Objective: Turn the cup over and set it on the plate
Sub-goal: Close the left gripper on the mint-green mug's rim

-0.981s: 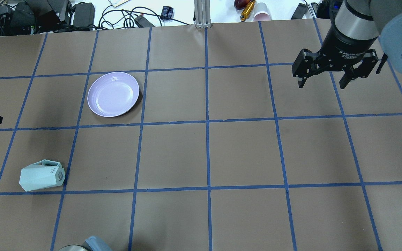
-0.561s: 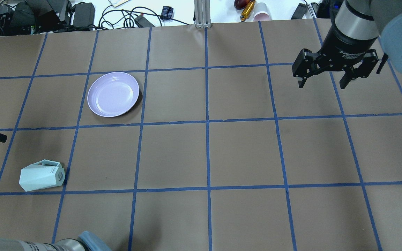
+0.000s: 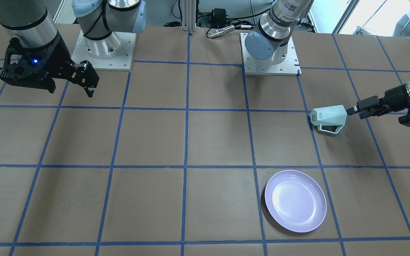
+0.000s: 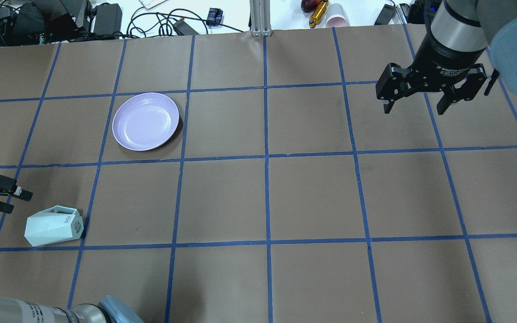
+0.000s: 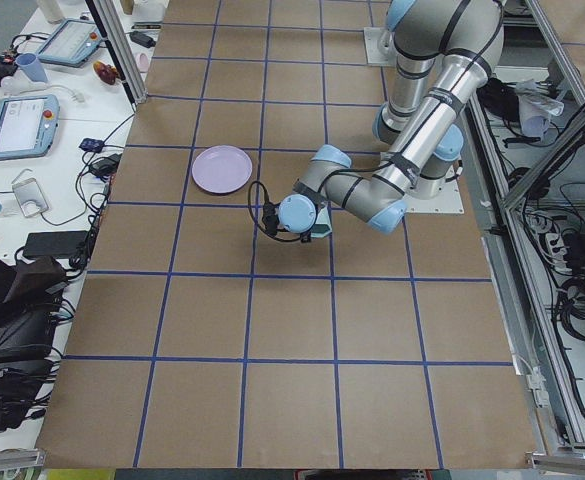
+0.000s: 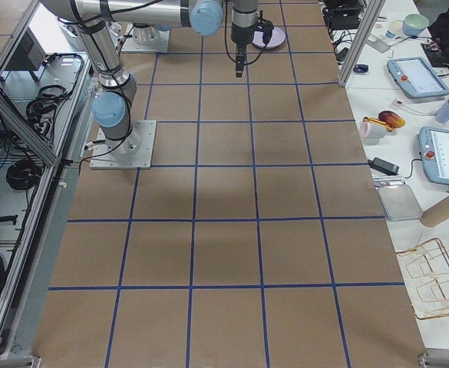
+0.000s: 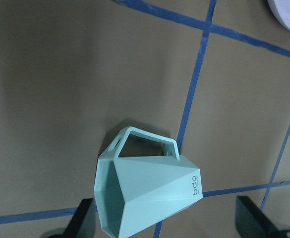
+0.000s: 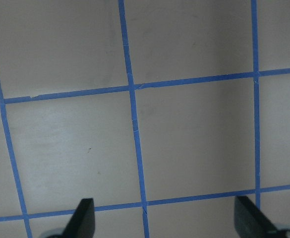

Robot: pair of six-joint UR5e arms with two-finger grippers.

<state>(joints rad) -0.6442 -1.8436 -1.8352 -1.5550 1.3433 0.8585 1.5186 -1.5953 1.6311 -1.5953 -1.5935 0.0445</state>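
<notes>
Brown paper covers the worktop, flat and matt, ruled into big squares by blue tape. Past the left hand, on the side away from the robot and well apart from it, the plate lies flat: round, glossy lavender, with a shallow raised rim, its whole inner face showing. Just beside the left hand's fingertips lies the cup, on its side on the paper. It is pale mint, faceted, with a hexagonal mouth turned toward the hand and showing a darker teal hollow. The lettered base points away from the hand and the angular loop handle points toward the plate's side. The left hand is low over the worktop with its jaws spread wide and holds nothing. In the wrist view the cup's mouth end sits close by one finger; whether they touch, I cannot tell. Far across several squares, the right hand hangs above the worktop, its black fingers wide apart, gripping nothing.
</notes>
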